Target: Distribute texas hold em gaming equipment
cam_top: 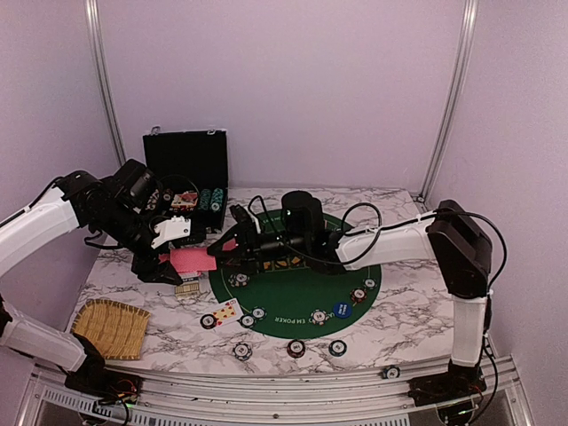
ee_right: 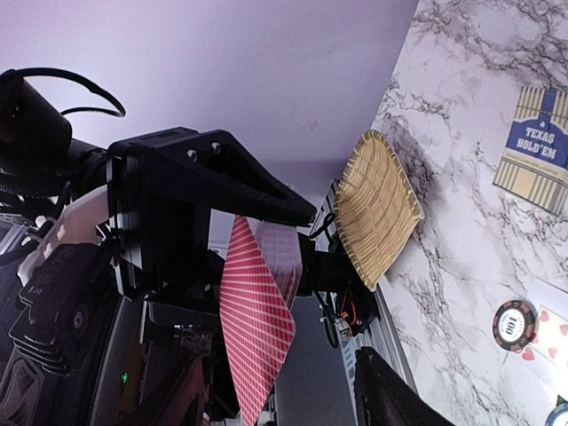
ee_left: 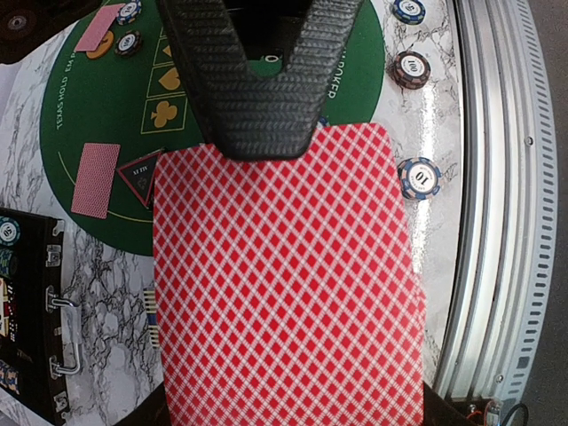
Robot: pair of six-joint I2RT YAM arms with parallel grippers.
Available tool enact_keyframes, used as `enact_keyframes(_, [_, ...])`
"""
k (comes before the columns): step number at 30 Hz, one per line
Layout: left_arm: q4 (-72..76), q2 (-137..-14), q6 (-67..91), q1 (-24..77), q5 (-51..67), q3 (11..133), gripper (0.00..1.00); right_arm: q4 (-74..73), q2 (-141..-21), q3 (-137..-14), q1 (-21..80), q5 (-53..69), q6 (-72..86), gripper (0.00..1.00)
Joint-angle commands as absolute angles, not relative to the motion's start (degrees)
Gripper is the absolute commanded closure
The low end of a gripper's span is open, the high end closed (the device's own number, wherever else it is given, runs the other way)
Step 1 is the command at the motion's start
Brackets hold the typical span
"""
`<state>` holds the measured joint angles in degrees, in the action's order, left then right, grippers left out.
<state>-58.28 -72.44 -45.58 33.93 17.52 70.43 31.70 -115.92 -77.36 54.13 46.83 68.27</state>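
TEXAS HOLD'EM box (ee_right: 532, 146), chip (ee_left: 419, 178) marked 10

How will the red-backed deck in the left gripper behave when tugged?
Probably thick and fairly stiff: the red-backed deck shows a clear side edge-on. Likely light and slick: the left gripper pinches only one end, so it may slip.

A robotics lab cell: a left arm (cam_top: 31, 226) and right arm (cam_top: 390, 238) bolted by an aluminium rail (cam_top: 293, 382) at a marble-patterned desk (cam_top: 417, 311), enclosed by plain pale wall panels (cam_top: 284, 89) on metal posts (cam_top: 453, 89).
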Motion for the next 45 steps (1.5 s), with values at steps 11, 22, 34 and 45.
enact_keyframes(11, [-58.3,-72.5,-45.4,33.8,17.7,70.6,1.0,37.5,-116.5,-79.1,55.0,49.1,72.4,0.88])
enact_keyframes(22, [-58.3,-72.5,-45.6,33.8,17.3,70.2,1.0,42.6,-115.3,-75.1,54.5,49.7,77.0,1.0])
enact_keyframes(34, [-58.3,-72.6,-45.8,33.8,16.6,69.5,1.0,35.0,-101.7,-58.3,45.8,49.8,71.2,1.0])
enact_keyframes(45, [-58.4,-73.3,-45.4,33.8,16.7,70.1,1.0,14.6,-95.5,-46.9,35.9,49.5,55.4,1.0])
